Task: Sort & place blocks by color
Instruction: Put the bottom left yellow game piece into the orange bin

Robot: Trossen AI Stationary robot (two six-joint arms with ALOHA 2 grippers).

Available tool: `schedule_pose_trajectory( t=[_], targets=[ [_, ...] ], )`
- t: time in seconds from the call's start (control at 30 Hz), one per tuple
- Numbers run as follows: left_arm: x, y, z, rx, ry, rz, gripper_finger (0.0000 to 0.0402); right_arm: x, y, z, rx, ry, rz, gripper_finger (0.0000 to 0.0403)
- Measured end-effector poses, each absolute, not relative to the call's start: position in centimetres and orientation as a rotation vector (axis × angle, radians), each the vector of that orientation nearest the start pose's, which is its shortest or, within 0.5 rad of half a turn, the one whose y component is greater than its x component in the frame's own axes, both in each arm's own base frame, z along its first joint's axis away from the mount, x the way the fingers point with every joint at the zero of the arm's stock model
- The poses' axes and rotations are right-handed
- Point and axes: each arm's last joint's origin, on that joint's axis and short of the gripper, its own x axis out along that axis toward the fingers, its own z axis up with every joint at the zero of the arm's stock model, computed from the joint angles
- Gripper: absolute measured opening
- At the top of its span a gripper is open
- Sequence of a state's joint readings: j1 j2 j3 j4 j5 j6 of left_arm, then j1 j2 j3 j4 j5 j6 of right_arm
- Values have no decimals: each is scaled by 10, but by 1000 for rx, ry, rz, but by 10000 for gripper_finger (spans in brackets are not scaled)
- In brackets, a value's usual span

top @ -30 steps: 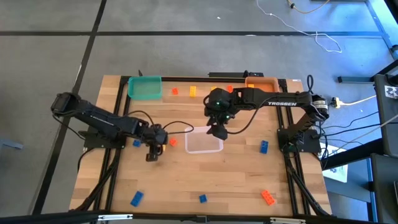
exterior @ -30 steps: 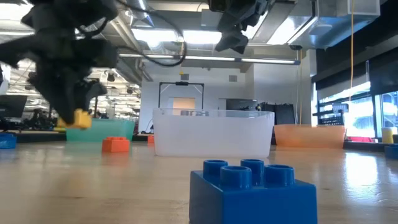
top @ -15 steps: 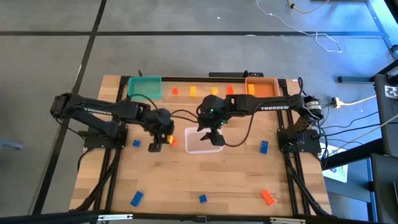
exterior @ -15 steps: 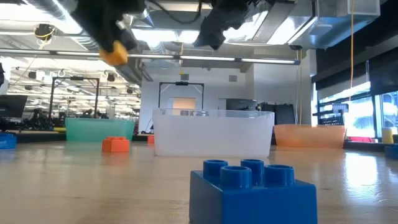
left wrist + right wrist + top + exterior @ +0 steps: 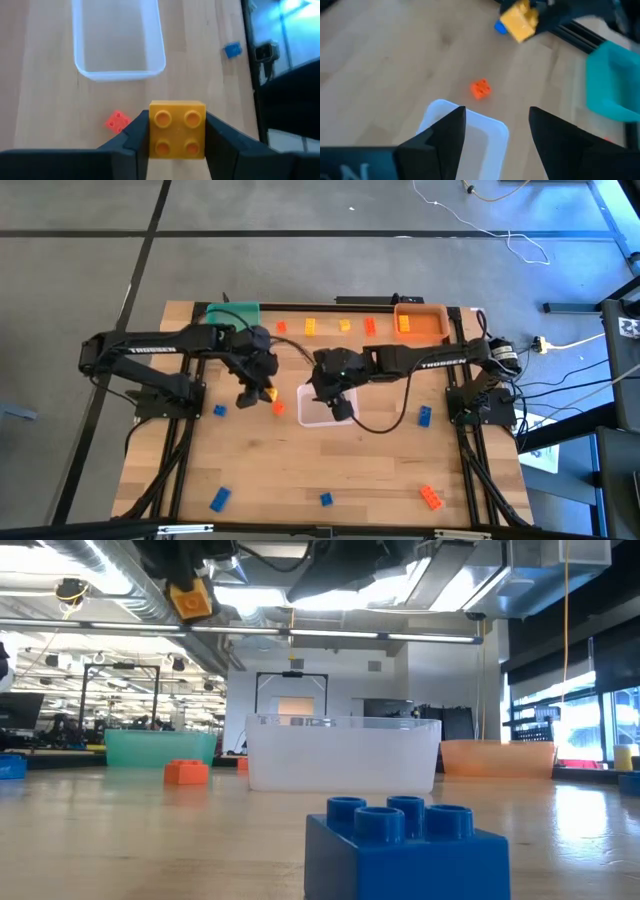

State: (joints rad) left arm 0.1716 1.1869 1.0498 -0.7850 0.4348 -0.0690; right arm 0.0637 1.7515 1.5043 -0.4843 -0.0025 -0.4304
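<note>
My left gripper (image 5: 177, 142) is shut on a yellow four-stud block (image 5: 177, 135), high above the table just left of the clear bin (image 5: 325, 408). That block also shows in the high view (image 5: 268, 393) and in the low view (image 5: 190, 600). My right gripper (image 5: 495, 135) is open and hovers over the clear bin (image 5: 465, 145), touching nothing. A red-orange block (image 5: 278, 407) rests flat on the table beside the bin. Several more yellow and orange blocks (image 5: 311, 327) lie along the far edge. Blue blocks (image 5: 219, 411) and an orange block (image 5: 431, 497) are scattered over the table. My left gripper pinches the yellow block between its two fingers (image 5: 137, 135), one on each of two opposite side walls (image 5: 151, 135). The studs face the wrist camera. The fingers come from above, slanting down. The block is lifted clear of the table.
The teal bin (image 5: 232, 315) stands at the far left corner and the orange bin (image 5: 420, 320), with a yellow block in it, at the far right. A blue block (image 5: 405, 845) sits close to the low camera. Both grippers are near each other by the clear bin.
My left gripper has risen from near the table top with the yellow block in its hold and moved toward the far edge and the clear bin. My right gripper has moved a little toward the table's left and near edge, over the clear bin.
</note>
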Motion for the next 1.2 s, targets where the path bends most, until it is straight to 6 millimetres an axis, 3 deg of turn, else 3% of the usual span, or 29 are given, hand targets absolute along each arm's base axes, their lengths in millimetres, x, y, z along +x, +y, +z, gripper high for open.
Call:
schedule_pose_trajectory(
  t=[0.3,0.5,0.77,1.2],
  targets=[
    [207,31,323,-351,783,-184,131,391,25,297,-479,713,168,218],
    [218,30,318,-383,784,-282,131,398,27,306,-483,597,151,218],
    [235,33,318,-393,696,-388,131,401,37,312,-627,508,203,218],
    [241,35,325,-432,615,-393,131,404,48,320,-728,423,175,218]
  ],
)
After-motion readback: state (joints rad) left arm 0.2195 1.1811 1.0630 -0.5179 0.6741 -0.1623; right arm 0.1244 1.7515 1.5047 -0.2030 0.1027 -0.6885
